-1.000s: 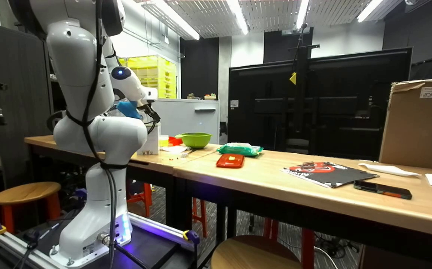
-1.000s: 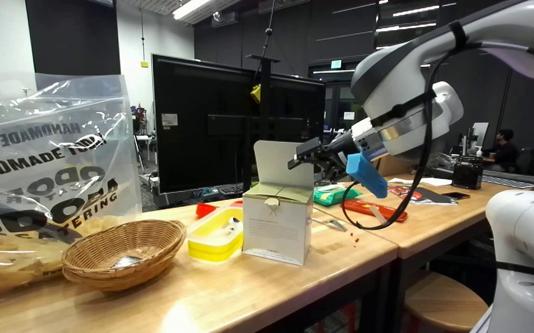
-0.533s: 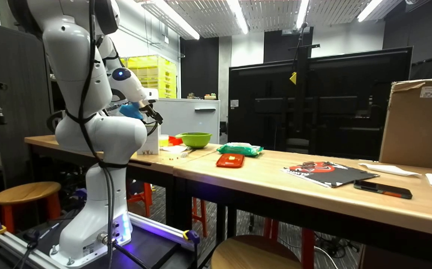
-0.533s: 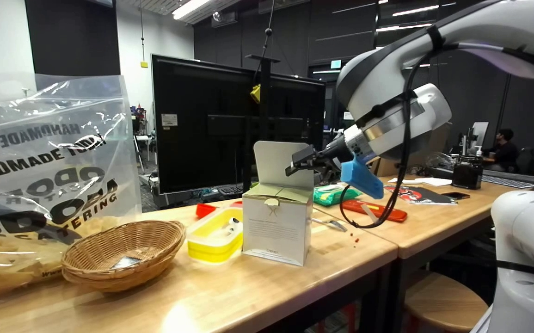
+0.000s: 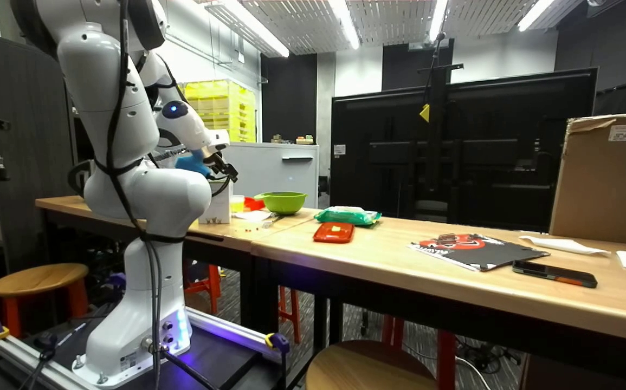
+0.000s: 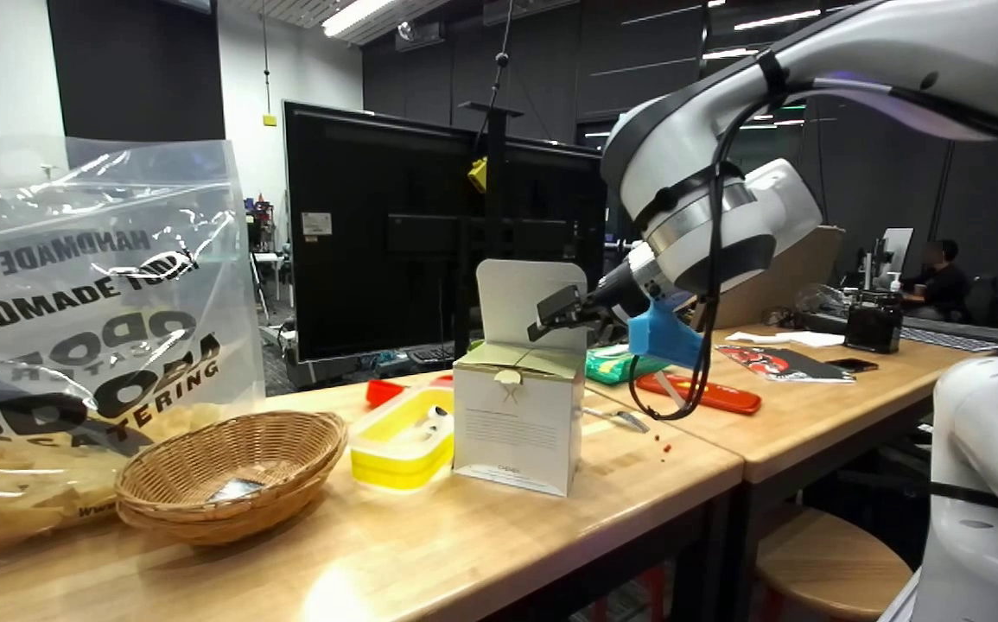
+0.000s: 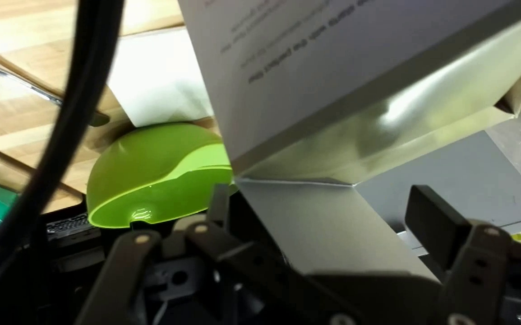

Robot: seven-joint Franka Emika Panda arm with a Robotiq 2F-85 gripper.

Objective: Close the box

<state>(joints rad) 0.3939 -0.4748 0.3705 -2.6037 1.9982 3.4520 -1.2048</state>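
The small white box stands upright on the table with its lid flap raised at the back. The box shows partly behind the arm in an exterior view. My gripper is at the flap's right side, above the box top; it also shows in an exterior view. In the wrist view, my gripper is wide open, with the flap showing between its fingers and gaps on both sides. The box's printed side fills the top there. Whether a finger touches the flap cannot be told.
A yellow container stands left of the box, with a wicker basket and a clear plastic bag further left. A green bowl, a green packet and a red case lie on the other side. A fork lies nearby.
My gripper has moved slightly down and left toward the flap in an exterior view, and the arm has shifted with it. The flap's top edge sits very slightly higher. The gripper stays open.
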